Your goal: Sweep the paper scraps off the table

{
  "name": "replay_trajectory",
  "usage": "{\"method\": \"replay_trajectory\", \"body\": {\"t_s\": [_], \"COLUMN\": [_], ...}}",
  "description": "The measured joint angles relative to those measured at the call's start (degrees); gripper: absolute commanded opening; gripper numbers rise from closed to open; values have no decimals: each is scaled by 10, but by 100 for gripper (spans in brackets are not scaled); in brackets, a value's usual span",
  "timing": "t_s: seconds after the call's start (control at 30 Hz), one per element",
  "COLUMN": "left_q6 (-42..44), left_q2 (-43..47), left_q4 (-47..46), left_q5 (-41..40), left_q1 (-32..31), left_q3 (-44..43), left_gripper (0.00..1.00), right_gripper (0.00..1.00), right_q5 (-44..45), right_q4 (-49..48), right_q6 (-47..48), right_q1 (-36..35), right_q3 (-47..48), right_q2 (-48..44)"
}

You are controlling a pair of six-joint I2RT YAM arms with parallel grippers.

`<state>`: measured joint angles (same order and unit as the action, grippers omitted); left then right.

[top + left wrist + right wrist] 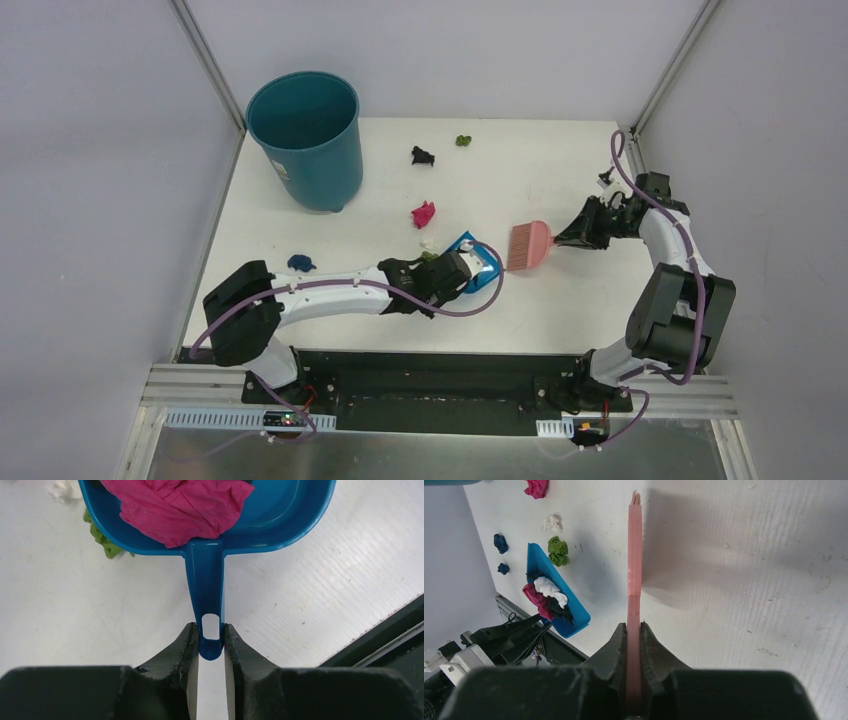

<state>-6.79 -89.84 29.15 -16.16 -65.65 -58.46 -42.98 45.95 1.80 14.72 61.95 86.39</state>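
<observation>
Gripping the blue dustpan (285, 515) by its handle with the left gripper (211, 636); pinching the pink brush (634, 555) tight with the right gripper (634, 630). Some paper scraps (175, 505) in the pan (pink, white, black), more loose on the worktop (560, 170), toward the teal bin (305, 140).

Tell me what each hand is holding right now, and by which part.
The left hand pinches the blue dustpan by the end of its handle, at the hanging hole. The right hand clamps the pink brush by its handle.
</observation>
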Motion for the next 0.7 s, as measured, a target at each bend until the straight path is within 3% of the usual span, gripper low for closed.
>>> {"method": "replay_trajectory", "body": {"t_s": [0.4,0.7], "left_q6": [0,0], "left_q2": [-18,-18], "left_q4": [-32,13], "left_q5": [-19,-33], "left_q1": [0,0], "left_q3": [-35,-82], "left_gripper": [0,0], "right_gripper": [0,0], "right_q5": [-30,-35], "right_q4": [-20,-20], "right_q6": [3,11], "right_q1": [1,1], "right_q3": [-19,-19], "right_q2": [-14,-26]}}
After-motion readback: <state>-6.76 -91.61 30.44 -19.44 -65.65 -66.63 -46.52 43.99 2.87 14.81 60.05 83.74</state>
